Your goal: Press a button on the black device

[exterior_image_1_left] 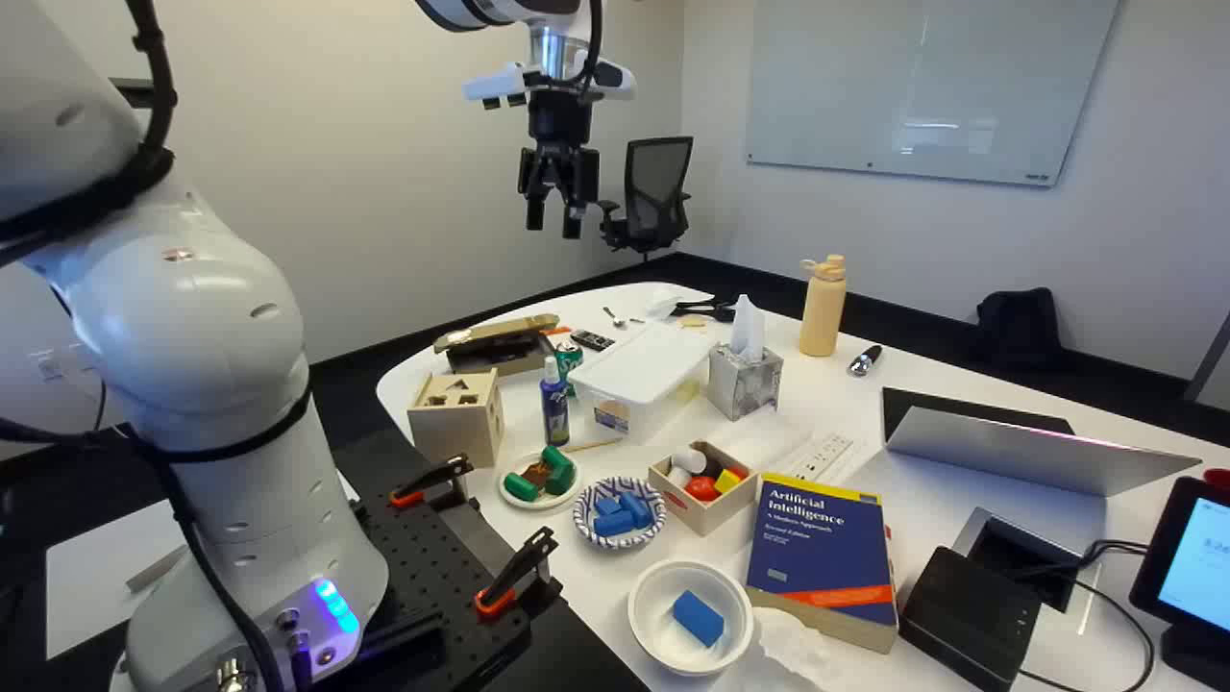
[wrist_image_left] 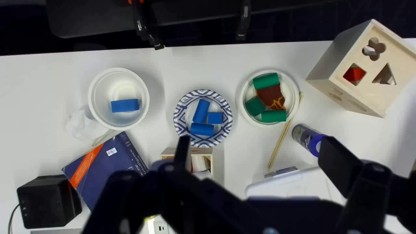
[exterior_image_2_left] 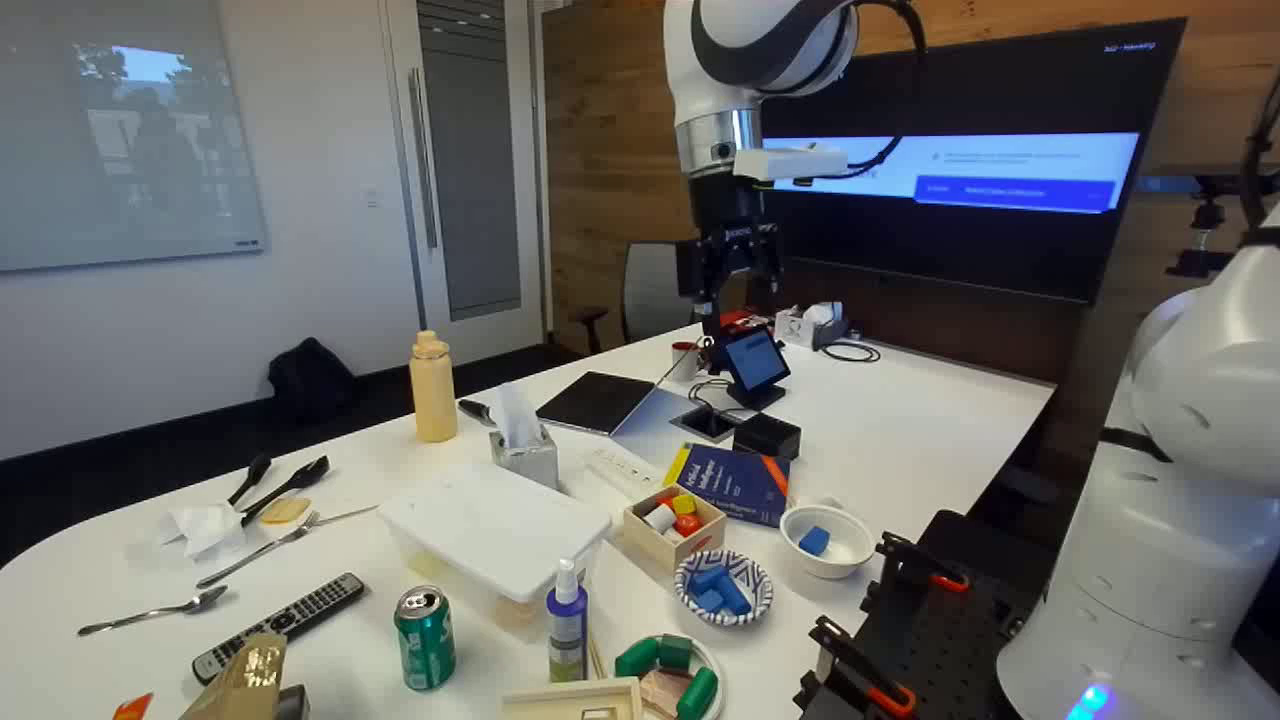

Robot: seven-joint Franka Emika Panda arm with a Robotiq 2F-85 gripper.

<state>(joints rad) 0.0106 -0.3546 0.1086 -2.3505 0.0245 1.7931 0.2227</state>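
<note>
A gripper (exterior_image_1_left: 554,219) hanging high above a laden table (exterior_image_1_left: 831,399)

Left to right in an exterior view: a wooden shape box (exterior_image_1_left: 442,432) is standing by the table's edge; the gripper is pointing downward, its jaws standing well apart, as the wrist view is also showing; a white bowl (exterior_image_1_left: 656,615) is holding a blue block (exterior_image_1_left: 699,618); a blue book (exterior_image_1_left: 817,548) is lying near the bowl; the black device (exterior_image_1_left: 969,615) is sitting just beside the book, between it and a lit screen (exterior_image_1_left: 1196,567).
</note>
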